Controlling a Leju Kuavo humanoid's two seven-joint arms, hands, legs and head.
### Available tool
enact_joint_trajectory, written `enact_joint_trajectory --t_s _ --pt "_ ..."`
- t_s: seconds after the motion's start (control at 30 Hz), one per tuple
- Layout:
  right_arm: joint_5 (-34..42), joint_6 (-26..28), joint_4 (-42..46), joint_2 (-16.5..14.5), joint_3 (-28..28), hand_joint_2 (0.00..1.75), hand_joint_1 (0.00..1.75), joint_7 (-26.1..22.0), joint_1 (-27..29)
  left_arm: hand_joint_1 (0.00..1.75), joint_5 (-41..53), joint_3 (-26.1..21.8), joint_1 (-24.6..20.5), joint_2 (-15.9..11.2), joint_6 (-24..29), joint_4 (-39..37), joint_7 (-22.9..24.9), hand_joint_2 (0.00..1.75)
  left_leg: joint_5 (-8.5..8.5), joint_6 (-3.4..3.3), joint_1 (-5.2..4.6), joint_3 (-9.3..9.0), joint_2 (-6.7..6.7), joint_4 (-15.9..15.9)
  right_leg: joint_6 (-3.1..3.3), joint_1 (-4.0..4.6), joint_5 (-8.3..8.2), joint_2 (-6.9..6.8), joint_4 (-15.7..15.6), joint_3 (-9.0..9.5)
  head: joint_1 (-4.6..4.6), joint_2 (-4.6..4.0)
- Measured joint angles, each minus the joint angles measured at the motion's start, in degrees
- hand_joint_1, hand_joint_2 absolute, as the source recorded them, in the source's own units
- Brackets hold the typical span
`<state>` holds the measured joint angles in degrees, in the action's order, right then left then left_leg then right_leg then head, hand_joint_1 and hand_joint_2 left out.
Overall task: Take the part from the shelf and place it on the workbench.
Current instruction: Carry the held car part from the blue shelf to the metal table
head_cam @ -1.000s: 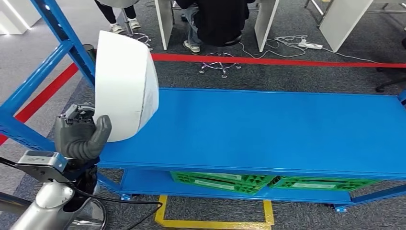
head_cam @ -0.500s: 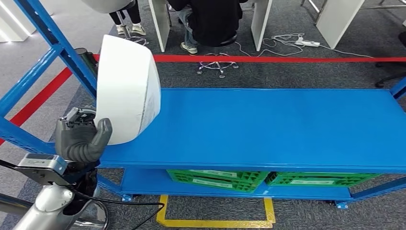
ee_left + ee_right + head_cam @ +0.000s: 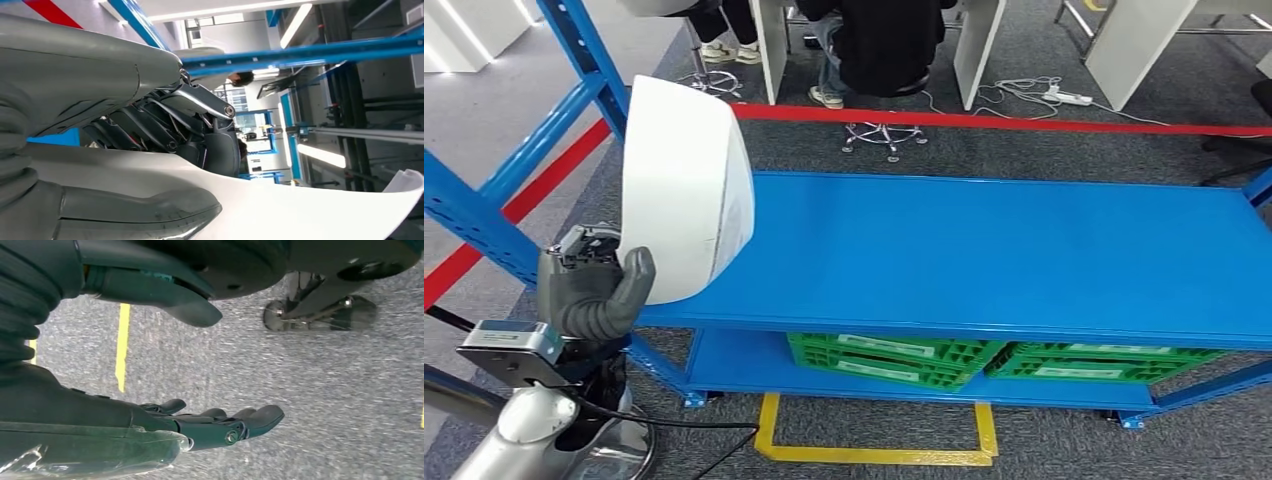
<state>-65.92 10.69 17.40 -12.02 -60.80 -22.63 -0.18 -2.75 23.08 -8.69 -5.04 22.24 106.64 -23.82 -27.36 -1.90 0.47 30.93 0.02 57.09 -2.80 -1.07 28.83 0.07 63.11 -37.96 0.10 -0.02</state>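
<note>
left hand point(image 3: 589, 290) grips the white curved part point(image 3: 686, 190) at its lower edge, thumb wrapped over the front face, darker fingers behind. part stands upright above the hand, tilted slightly toward the blue surface point(image 3: 984, 255), its right edge overhanging the surface's left end; cannot tell if it touches the top. left wrist view: thumb point(image 3: 130, 212) pressed on the white shell, fingers point(image 3: 165, 125) against its other side.

right hand point(image 3: 215, 425) hangs down over grey carpet point(image 3: 320, 390), fingers stretched out and slightly apart, nothing in it. yellow floor line point(image 3: 122, 345) near that hand.

blue shelf upright point(image 3: 584, 60) just behind and left of the held part. green crates point(image 3: 894, 360) on the lower shelf, below and right of the left hand. red barrier belt point(image 3: 1024, 122) beyond the surface. a seated person point(image 3: 889, 45) in dark clothes well beyond the belt.
</note>
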Motion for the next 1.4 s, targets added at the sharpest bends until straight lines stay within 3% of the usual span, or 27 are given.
enact_joint_trajectory --t_s 0.07,0.1,0.13,0.17,0.23,0.3,0.4,0.47,0.57,0.6,0.63,0.67,0.73,0.8,0.83,0.9,0.93,1.0,1.07,1.1,1.13,1.17,1.2,1.23,1.3,1.33,1.4 --pt "0.0 0.0 0.0 0.0 0.0 1.75 0.0 0.0 0.0 1.75 0.0 0.0 0.1 0.0 0.0 0.0 0.0 1.75 0.71 -0.39 -0.31 1.01 0.09 0.0 -0.1 0.01 4.62 -0.01 7.5 -2.21 0.11 0.0" --pt "0.0 0.1 0.0 0.0 0.0 1.75 0.0 0.0 0.0 1.75 0.0 0.0 0.1 0.0 0.0 0.0 0.0 1.75 1.05 -0.48 -0.51 1.49 0.12 0.1 -0.06 0.03 5.69 -0.01 9.9 -2.57 0.1 0.0" --pt "0.0 0.1 0.0 0.0 0.0 1.75 0.0 0.0 0.0 1.75 0.0 0.0 0.2 0.0 -0.1 0.0 0.0 1.75 1.36 -0.53 -0.72 1.93 0.14 0.1 0.06 0.08 5.65 -0.01 10.3 -1.95 0.1 0.0" --pt "0.0 0.1 0.0 0.0 0.0 1.75 0.0 0.0 0.0 1.75 0.0 0.0 0.2 0.1 -0.1 0.0 0.0 1.75 1.65 -0.55 -0.91 2.3 0.13 0.1 0.32 0.17 4.73 -0.01 8.6 -0.21 0.08 0.0" --pt "0.0 0.1 0.1 0.0 0.0 1.75 0.0 0.1 -0.1 1.75 0.0 0.0 0.2 0.1 -0.1 0.0 0.0 1.75 2.15 -0.41 -1.18 2.8 0.11 0.2 1.25 0.54 2.45 -0.05 0.8 5.34 0.07 0.0" --pt "0.2 0.2 0.2 -0.1 0.0 1.75 0.0 0.1 -0.2 1.75 0.1 0.0 0.2 0.1 -0.1 0.0 0.0 1.75 2.64 0.03 -1.32 3.11 0.13 0.3 1.97 0.94 1.58 -0.06 -5.4 9.48 0.05 0.0" --pt "0.4 0.2 0.4 -0.2 0.0 1.75 0.0 0.1 -0.2 1.75 0.3 0.1 0.3 0.1 -0.3 0.0 -0.1 1.75 3.36 0.97 -1.25 3.43 0.15 0.4 2.51 1.01 1.08 -0.07 -6.9 9.75 0.09 0.0" --pt "0.5 0.2 0.5 -0.5 0.0 1.75 0.0 0.2 -0.1 1.75 0.4 0.1 0.4 0.1 -0.3 0.0 -0.1 1.75 1.43 1.7 -1.14 4.3 0.0 2.0 3.12 0.68 0.13 -0.27 -7.3 9.18 -0.13 0.0" --pt "0.6 0.1 0.6 -0.7 0.0 1.75 0.0 0.3 -0.2 1.75 0.4 0.1 0.6 0.1 -0.5 0.0 -0.1 1.75 -5.84 2.92 -0.51 7.59 -0.09 12.0 3.56 0.53 -1.29 -0.44 -7.3 7.76 -0.48 0.0" --pt "0.6 0.1 0.6 -0.7 0.0 1.75 0.0 0.3 -0.1 1.75 0.4 0.1 0.7 0.1 -0.5 0.0 -0.1 1.75 -7.19 3.16 -0.31 8.27 -0.09 15.1 3.51 0.53 -1.64 -0.45 -7.2 7.15 -0.48 0.0" --pt "0.6 0.1 0.7 -0.7 0.0 1.75 0.0 0.3 -0.1 1.75 0.4 0.1 0.8 0.1 -0.5 0.0 -0.1 1.75 -7.41 3.31 -0.16 8.16 -0.09 16.5 3.45 0.53 -1.97 -0.45 -7.0 6.53 -0.49 0.0" --pt "0.6 0.1 0.7 -0.7 0.0 1.75 0.0 0.4 -0.1 1.75 0.4 0.1 0.9 0.1 -0.5 0.0 -0.1 1.75 -6.59 3.39 -0.04 6.99 -0.09 15.7 3.35 0.53 -2.27 -0.45 -6.8 5.92 -0.49 0.0" --pt "0.6 0.1 0.8 -0.8 0.0 1.75 0.0 0.4 -0.1 1.75 0.4 0.1 0.9 0.1 -0.5 0.1 -0.1 1.75 -3.81 3.32 0.13 2.17 -0.09 8.9 3.03 0.51 -2.73 -0.37 -6.2 4.94 -0.49 0.0" --pt "0.7 0.0 0.9 -0.9 0.0 1.75 0.0 0.5 -0.1 1.75 0.4 0.2 0.9 0.1 -0.5 0.2 -0.1 1.75 -2.56 3.0 0.04 -2.02 -0.16 2.1 2.45 0.67 -3.18 -0.27 -5.7 4.24 -0.46 0.0" --pt "0.7 0.0 0.9 -1.0 0.0 1.75 0.0 0.5 -0.1 1.75 0.4 0.2 0.9 0.1 -0.5 0.2 -0.1 1.75 -2.6 2.76 -0.04 -2.79 -0.21 0.5 2.07 0.75 -3.48 -0.26 -5.6 3.99 -0.45 0.0" --pt "0.8 0.0 0.9 -1.0 0.0 1.75 0.0 0.5 0.0 1.75 0.4 0.2 1.1 0.1 -0.5 0.3 -0.1 1.75 -2.26 1.93 -0.15 -2.41 -0.21 0.1 1.21 0.75 -4.18 -0.25 -5.6 3.61 -0.41 0.0" --pt "0.8 0.0 1.0 -1.0 0.0 1.75 0.0 0.6 0.1 1.75 0.4 0.2 1.2 0.1 -0.5 0.3 -0.2 1.75 -1.86 1.34 -0.13 -2.02 -0.13 0.0 0.85 0.67 -3.93 -0.23 -5.4 3.28 -0.42 0.0" --pt "0.8 0.0 1.0 -1.0 0.0 1.75 0.0 0.6 0.2 1.75 0.4 0.2 1.3 0.1 -0.5 0.3 -0.2 1.75 -0.75 0.14 -0.04 -0.91 0.06 -0.3 0.35 0.54 -0.56 -0.18 -2.4 1.81 -0.31 0.0" --pt "0.8 0.0 1.1 -1.0 0.0 1.75 0.0 0.6 0.2 1.75 0.4 0.2 1.4 0.2 -0.5 0.3 -0.3 1.75 0.41 -0.4 -0.21 0.57 0.13 -0.2 0.13 0.49 4.95 -0.17 4.5 -0.33 -0.16 0.0" --pt "0.8 0.0 1.1 -1.0 0.0 1.75 0.0 0.6 0.2 1.75 0.4 0.2 1.5 0.2 -0.5 0.3 -0.3 1.75 1.04 -0.48 -0.36 1.39 0.14 -0.2 0.11 0.49 6.63 -0.17 7.9 -1.03 -0.16 0.0" --pt "0.9 0.0 1.2 -1.0 0.0 1.75 0.0 0.6 0.2 1.75 0.4 0.2 1.6 0.2 -0.5 0.3 -0.3 1.75 1.67 -0.52 -0.53 2.23 0.15 -0.2 0.14 0.51 7.03 -0.17 10.2 -1.1 -0.15 0.0" --pt "0.9 0.0 1.2 -1.0 0.0 1.75 0.0 0.6 0.2 1.75 0.4 0.2 1.7 0.2 -0.5 0.3 -0.3 1.75 2.29 -0.53 -0.71 3.04 0.15 -0.1 0.29 0.53 6.18 -0.17 10.5 -0.26 -0.16 0.0" --pt "0.9 0.0 1.2 -1.0 0.0 1.75 0.0 0.6 0.2 1.75 0.4 0.2 1.8 0.2 -0.5 0.3 -0.3 1.75 2.91 -0.51 -0.9 3.79 0.14 -0.1 0.58 0.59 4.53 -0.17 8.7 1.66 -0.16 0.0" --pt "0.9 0.0 1.3 -1.0 0.0 1.75 0.0 0.6 0.1 1.75 0.4 0.2 1.8 0.2 -0.5 0.3 -0.3 1.75 3.49 -0.46 -1.05 4.42 0.12 -0.1 1.0 0.7 2.99 -0.17 5.1 4.47 -0.18 0.0" --pt "0.9 0.0 1.4 -1.0 0.0 1.75 0.0 0.6 -0.1 1.75 0.4 0.2 1.8 0.2 -0.5 0.4 -0.3 1.75 4.57 -0.14 -1.32 5.33 0.09 0.0 1.84 1.04 2.43 -0.21 -3.6 10.46 -0.24 0.0" --pt "0.9 0.0 1.5 -1.0 0.0 1.75 0.0 0.6 -0.2 1.75 0.4 0.2 1.8 0.2 -0.5 0.4 -0.3 1.75 5.09 0.12 -1.31 5.56 0.12 0.0 2.1 1.25 2.84 -0.19 -6.5 12.1 -0.25 0.0" --pt "0.9 0.0 1.5 -1.0 -0.1 1.75 0.0 0.6 -0.1 1.75 0.4 0.2 1.9 0.2 -0.5 0.5 -0.5 1.75 6.13 0.79 -1.13 5.78 0.2 -0.2 2.48 1.48 2.9 -0.16 -8.2 12.5 -0.19 0.0"
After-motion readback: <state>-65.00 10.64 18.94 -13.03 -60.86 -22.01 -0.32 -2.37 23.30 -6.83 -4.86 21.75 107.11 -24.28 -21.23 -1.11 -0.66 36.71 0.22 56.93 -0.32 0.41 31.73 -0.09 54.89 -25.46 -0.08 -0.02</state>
